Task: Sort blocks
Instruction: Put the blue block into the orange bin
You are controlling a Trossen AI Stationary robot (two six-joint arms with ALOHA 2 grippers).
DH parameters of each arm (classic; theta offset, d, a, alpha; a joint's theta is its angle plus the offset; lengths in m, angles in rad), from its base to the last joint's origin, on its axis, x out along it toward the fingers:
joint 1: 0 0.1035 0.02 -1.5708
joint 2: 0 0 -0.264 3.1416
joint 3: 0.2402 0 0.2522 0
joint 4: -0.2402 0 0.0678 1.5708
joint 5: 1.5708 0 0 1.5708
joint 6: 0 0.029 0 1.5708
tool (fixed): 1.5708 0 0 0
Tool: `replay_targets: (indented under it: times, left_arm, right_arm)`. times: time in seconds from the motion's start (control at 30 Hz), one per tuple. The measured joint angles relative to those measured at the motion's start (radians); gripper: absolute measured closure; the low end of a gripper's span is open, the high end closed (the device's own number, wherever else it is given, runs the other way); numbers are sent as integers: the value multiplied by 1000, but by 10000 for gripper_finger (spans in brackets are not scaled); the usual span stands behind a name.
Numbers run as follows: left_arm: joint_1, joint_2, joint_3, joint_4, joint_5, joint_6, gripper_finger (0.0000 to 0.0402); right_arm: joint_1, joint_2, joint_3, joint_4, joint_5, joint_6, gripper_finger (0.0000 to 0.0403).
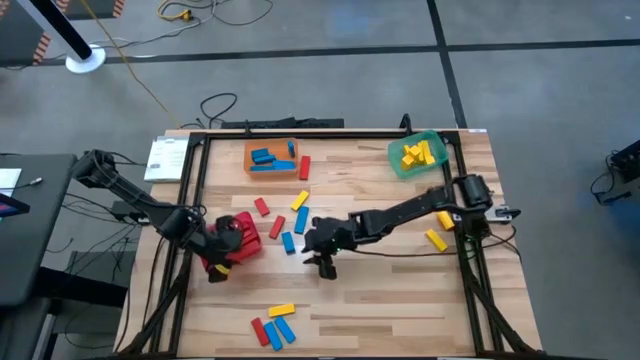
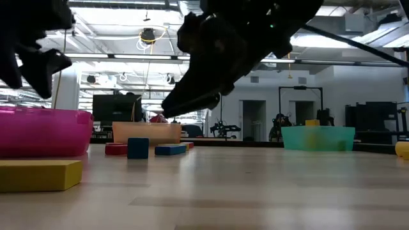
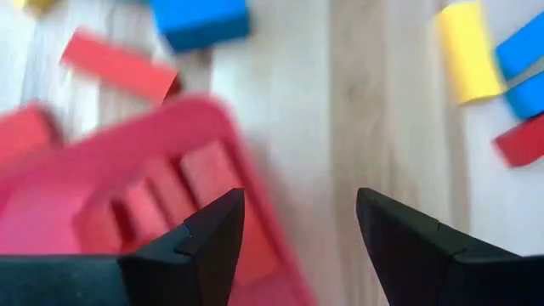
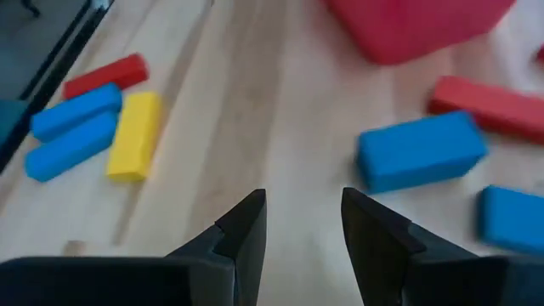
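Red bin [image 1: 238, 238]: partly hidden under left gripper [image 3: 293, 221], fingers apart; red blocks inside. Loose blocks [image 1: 290, 222] beside bin; right gripper [image 4: 302, 217] past them, parted, holding nothing.

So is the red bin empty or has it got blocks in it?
Not empty: the red bin holds several red blocks, seen past the open left gripper.

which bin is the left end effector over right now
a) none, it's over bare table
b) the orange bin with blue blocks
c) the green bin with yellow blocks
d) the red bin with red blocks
d: in the high view the left end effector sits at the red bin, and the left wrist view looks down past its open fingers into that bin, with red blocks lying inside.
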Motion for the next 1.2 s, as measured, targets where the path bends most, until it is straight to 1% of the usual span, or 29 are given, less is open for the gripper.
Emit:
replay_targets:
  times: [0.17,0.27,0.37,0.53,0.6,0.77,0.9,1.03,1.2]
  left_arm:
    - [-10,0,0,142,-15,130,178]
    - [-10,9,0,224,-51,246,178]
    - [-6,39,0,299,-85,382,178]
    - [57,119,0,405,-97,603,178]
    - [100,154,0,438,-71,677,178]
    - [225,252,0,486,34,825,178]
    - [293,326,3,518,77,920,178]
    - [331,395,58,487,113,1004,178]
    - [363,508,162,412,137,1122,178]
  right_arm:
    - [-38,-2,1,0,22,-43,235]
    - [-47,-6,1,-1,21,-42,235]
    - [-40,-6,1,-39,16,-30,235]
    - [-7,-6,1,-115,-3,30,235]
    - [16,-6,1,-158,-4,46,235]
    - [79,-6,1,-233,-6,100,235]
    - [130,-6,1,-272,-6,153,235]
    - [177,-6,1,-306,-6,193,235]
    - [227,-6,1,-320,-6,198,235]
